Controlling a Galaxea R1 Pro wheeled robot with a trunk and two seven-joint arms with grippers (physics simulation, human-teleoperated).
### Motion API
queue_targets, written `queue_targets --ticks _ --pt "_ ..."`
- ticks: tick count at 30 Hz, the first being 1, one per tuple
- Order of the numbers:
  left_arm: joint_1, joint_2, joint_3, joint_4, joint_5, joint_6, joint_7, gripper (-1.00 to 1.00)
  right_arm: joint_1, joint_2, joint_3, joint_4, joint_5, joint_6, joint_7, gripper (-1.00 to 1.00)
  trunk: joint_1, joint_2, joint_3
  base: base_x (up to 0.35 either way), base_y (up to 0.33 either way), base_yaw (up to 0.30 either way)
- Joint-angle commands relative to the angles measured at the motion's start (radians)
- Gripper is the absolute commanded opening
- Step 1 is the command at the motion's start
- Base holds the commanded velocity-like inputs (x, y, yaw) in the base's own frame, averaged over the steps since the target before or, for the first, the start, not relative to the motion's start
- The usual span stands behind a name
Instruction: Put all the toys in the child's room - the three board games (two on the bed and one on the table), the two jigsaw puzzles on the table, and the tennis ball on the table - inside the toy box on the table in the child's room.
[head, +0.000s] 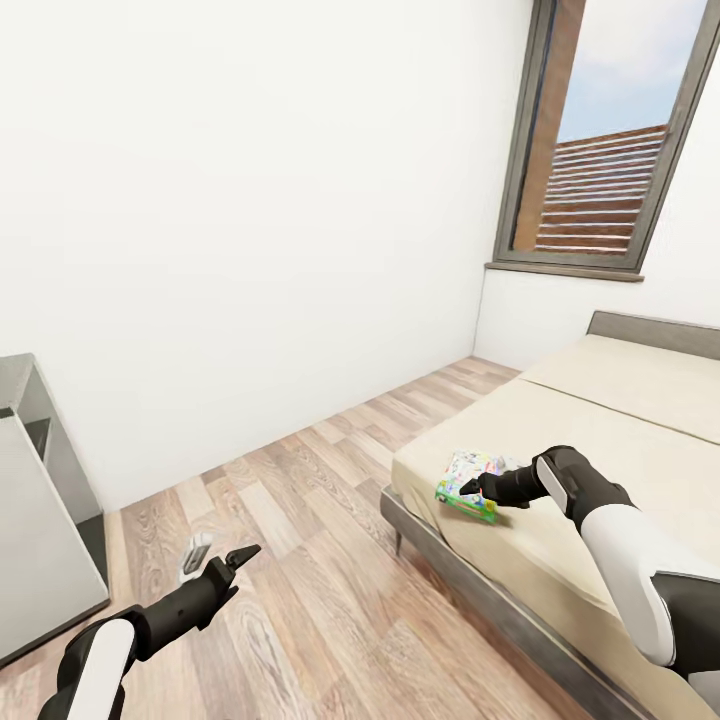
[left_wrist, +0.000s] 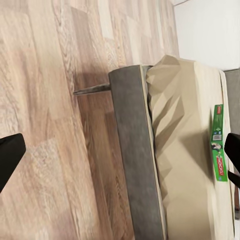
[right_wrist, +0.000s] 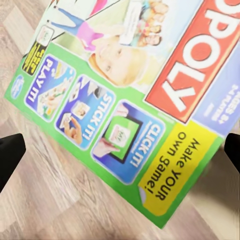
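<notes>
Right now the board game (head: 468, 484) shows at the mattress corner nearest the floor, just right of centre in the head view. The right gripper (head: 474, 488) is directly on it, reaching in from the right of the frame; its dark fingers overlap the box's near edge, and I cannot tell whether they have closed on it. In the right wrist view the printed lid (right_wrist: 135, 85) sits between the two fingertips, which stand wide at either edge of the picture. The box's long axis runs roughly along the bed's foot edge, across the gripper's reach. The left gripper (head: 238, 558) hangs over the wooden floor (head: 320, 500) at lower left, fingers apart and empty, well apart from the game, so the right arm is plainly the nearer one.
</notes>
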Motion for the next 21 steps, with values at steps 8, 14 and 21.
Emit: queue_targets --ticks 8,14,21 --pt "-0.001 -0.001 0.003 0.0 -0.009 0.006 -0.009 1.0 0.0 0.0 -0.005 -0.001 0.001 0.006 0.002 1.0 0.0 0.0 -0.001 0.0 0.0 0.168" --pt "-0.001 -0.001 0.003 0.0 -0.009 0.006 -0.008 1.0 0.0 0.0 -0.005 -0.001 0.001 0.006 0.002 1.0 0.0 0.0 -0.001 0.0 0.0 0.078" --pt "-0.001 -0.001 0.003 0.001 -0.01 0.005 -0.008 1.0 0.0 0.0 -0.005 -0.001 0.001 0.006 0.002 1.0 0.0 0.0 -0.001 0.0 0.0 0.023"
